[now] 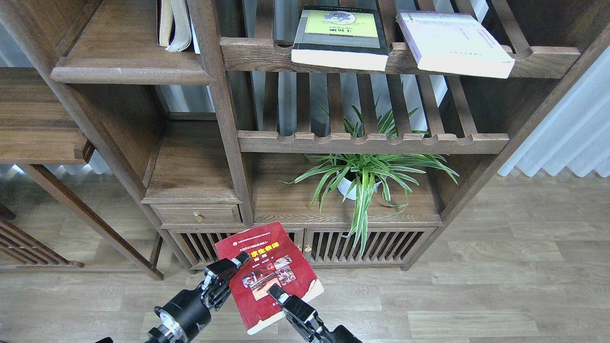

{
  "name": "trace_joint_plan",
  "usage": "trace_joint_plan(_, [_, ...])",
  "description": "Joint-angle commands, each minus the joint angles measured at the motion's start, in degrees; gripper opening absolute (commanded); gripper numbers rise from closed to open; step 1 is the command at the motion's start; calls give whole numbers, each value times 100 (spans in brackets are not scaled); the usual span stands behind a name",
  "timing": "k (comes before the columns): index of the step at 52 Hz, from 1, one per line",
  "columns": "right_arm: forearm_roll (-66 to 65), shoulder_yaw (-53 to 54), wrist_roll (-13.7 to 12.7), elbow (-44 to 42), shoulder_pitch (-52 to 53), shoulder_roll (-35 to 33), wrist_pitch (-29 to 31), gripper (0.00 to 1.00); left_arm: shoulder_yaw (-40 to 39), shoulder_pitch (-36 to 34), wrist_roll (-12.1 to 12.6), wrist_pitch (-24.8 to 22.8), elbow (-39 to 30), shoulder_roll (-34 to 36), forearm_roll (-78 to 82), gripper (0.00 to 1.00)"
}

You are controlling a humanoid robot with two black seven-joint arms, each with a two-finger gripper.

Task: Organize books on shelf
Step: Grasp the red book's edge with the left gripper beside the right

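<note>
Right, you're facing the bookcase (224,119): the solid flat-board shelf (126,71) with the rounded lip sits upper left, well above and slightly left of both arms. A few thin pale books (174,24) stand at its right end, upright; the rest of the board shows bare. The slatted shelf (381,62) to its right carries the black book (340,35) and the white-lavender book (452,43), both lying flat, front edges overhanging the rail, long axes running front to back. Lower down, a spider plant (362,176) sits in the middle bay.

The red book (267,276) is low in the view, held between both arms, cover facing you, tilted. Its long axis runs from upper left to lower right, top edge pointing up toward the cabinet. Left gripper (228,274) is on the book's left edge, right gripper (281,295) on the lower cover; each set of jaws looks clamped on the book, though the far fingers are hidden.

Your move likely goes up and left; the left arm is nearer the target shelf. You'd probably need to rotate the book upright beside the pale ones.
</note>
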Motion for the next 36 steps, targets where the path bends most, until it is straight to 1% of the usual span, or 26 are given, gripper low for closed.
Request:
trace_joint_plan(1, [-41,54,9,-35,4,1,0,38,48,4,10,2,-42,8,2,7])
trace_joint_plan(2, [-41,54,0,-35,4,1,0,44,48,4,1,2,-42,8,2,7])
trace_joint_plan(3, [-59,54,0,-70,4,1,0,54,48,13,10,2,-51,8,10,7])
trace_joint_plan(4, [-68,54,0,-70,4,1,0,58,48,13,10,2,-51,17,10,7])
trace_joint_plan(5, [-68,63,9,-70,4,1,0,60,48,13,10,2,-51,17,10,7])
trace_joint_plan(7, [-85,81,9,-79,13,1,0,60,48,13,10,2,-51,43,10,7])
trace_joint_plan(8, [-85,90,9,-79,13,1,0,55,57,13,10,2,-51,78,10,7])
trace_joint_plan(9, [-85,98,0,-79,13,1,0,53,57,13,10,2,-51,87,10,7])
trace_joint_plan(15, [-77,90,0,-79,31,1,0,52,75,21,10,2,-60,122,63,7])
trace_joint_plan(18, [-77,90,0,-79,40,1,0,54,75,39,10,2,-60,140,116,6])
trace_joint_plan(20, [-77,90,0,-79,48,1,0,57,75,48,1,2,-60,157,133,6])
trace_joint_plan(23, [-77,90,9,-88,75,1,0,70,66,48,1,2,-60,210,142,5])
trace_joint_plan(24, [-85,90,9,-88,75,1,0,79,57,56,1,2,-60,219,142,5])
trace_joint_plan(25, [-85,90,9,-88,75,1,0,82,57,48,1,2,-60,228,142,5])
trace_joint_plan(26, [-94,90,9,-96,83,1,0,92,48,48,10,2,-60,254,151,5])
trace_joint_plan(28, [-85,107,9,-105,92,1,0,100,13,48,10,2,-51,289,151,5])
trace_joint_plan(36, [-59,212,17,-105,92,1,0,99,-75,48,36,2,-24,588,186,4])
